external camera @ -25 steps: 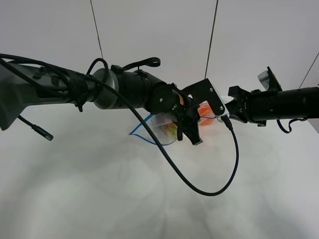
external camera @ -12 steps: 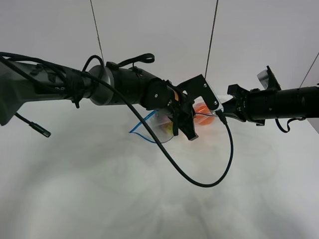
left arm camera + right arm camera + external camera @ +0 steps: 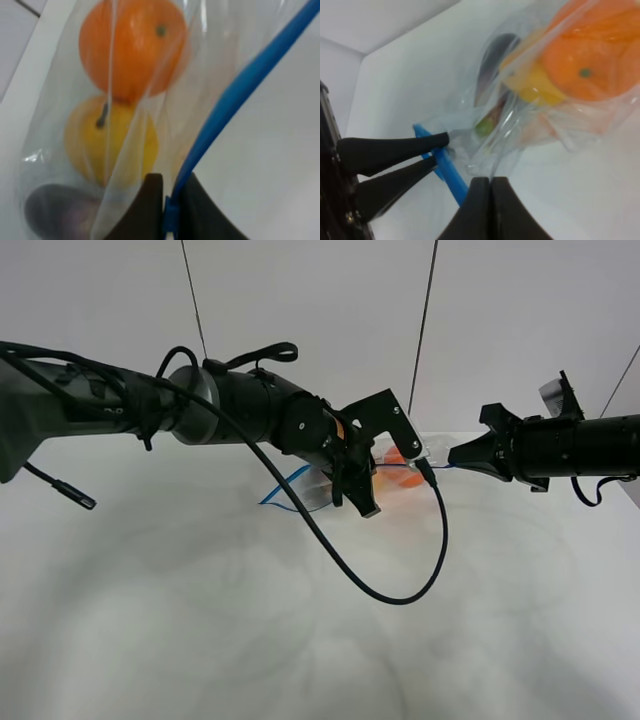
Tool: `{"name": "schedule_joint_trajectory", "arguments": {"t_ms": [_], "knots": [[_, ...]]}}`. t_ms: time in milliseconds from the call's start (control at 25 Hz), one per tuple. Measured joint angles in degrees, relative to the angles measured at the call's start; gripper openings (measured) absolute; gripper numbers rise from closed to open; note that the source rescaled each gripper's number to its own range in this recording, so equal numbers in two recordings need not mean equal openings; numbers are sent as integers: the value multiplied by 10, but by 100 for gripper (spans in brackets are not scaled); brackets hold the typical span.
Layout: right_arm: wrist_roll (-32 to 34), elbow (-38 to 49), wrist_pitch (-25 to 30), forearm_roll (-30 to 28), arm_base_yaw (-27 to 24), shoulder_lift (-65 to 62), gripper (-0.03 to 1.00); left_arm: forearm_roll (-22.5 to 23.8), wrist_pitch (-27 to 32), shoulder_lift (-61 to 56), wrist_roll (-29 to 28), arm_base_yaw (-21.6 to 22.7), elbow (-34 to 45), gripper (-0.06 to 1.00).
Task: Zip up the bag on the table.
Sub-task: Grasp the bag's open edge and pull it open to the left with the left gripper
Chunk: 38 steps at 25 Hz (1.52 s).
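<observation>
Left fingers [image 3: 145,212] are clamped shut on the thin blue zipper strip [image 3: 227,100] of the clear, crinkly plastic zip bag [image 3: 315,490], which lies on the plain white counter [image 3: 200,620] just above the middle of the high frame, between the two arms. Right fingers [image 3: 479,210] are pressed together on the bag's far end toward the right of that frame, film and strip running in under their tips. Inside, a round orange fruit [image 3: 132,45], a yellow one [image 3: 100,145] and a dark purple one [image 3: 55,210] sit just beside the left fingers' grip.
</observation>
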Motion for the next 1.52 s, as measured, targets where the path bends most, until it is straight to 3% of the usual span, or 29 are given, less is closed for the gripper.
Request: {"name": "schedule_joint_trajectory", "arguments": {"t_ms": [320,1520], "knots": [[0,0,0,-4,-13,0,0,45,18,0,-3,19,0,0],[0,0,-4,-4,-13,0,0,58,45,0,-20,113,0,0]]}}
